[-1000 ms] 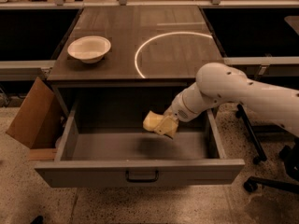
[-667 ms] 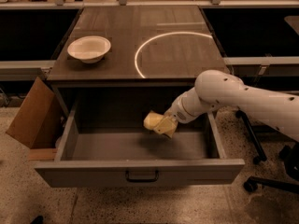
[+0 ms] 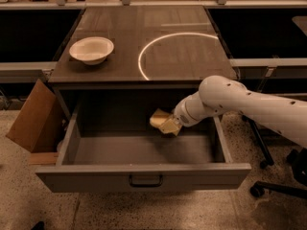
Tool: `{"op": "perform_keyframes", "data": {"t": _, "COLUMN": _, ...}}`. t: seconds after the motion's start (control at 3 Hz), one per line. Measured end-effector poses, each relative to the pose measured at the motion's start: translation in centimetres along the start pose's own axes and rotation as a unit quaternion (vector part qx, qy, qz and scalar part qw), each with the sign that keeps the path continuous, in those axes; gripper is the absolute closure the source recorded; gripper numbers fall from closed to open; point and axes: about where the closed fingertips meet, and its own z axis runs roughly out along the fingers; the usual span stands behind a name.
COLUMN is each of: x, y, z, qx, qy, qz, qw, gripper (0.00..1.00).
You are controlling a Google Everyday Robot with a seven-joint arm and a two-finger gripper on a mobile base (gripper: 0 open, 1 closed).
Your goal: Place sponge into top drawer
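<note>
The top drawer (image 3: 96, 175) is pulled wide open below the table top, and its grey floor is bare. My gripper (image 3: 171, 126) reaches in from the right on the white arm and hangs inside the drawer's back right part. It is opening around the pale yellow sponge (image 3: 157, 118), which sticks out to its left, a little above the drawer floor. The drawer's dark pull handle (image 3: 145, 180) sits at the centre of the front panel.
A white bowl (image 3: 91, 49) stands on the dark table top (image 3: 144, 28) at the left, next to a white circle marking (image 3: 144, 56). A cardboard box (image 3: 36, 116) leans left of the drawer. Chair wheels (image 3: 259, 189) stand on the floor at the right.
My gripper with the sponge has shifted slightly down inside the drawer. The drawer and bowl have not moved.
</note>
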Motion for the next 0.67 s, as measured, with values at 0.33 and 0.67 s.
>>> {"op": "perform_keyframes", "data": {"t": 0.33, "x": 0.3, "y": -0.2, "z": -0.2, "qx": 0.001, "qy": -0.003, "qz": 0.004, "qw": 1.0000, "gripper": 0.00}}
{"op": "perform_keyframes", "data": {"t": 0.67, "x": 1.2, "y": -0.1, "z": -2.5, "qx": 0.005, "qy": -0.008, "qz": 0.013, "qw": 0.9999, "gripper": 0.00}}
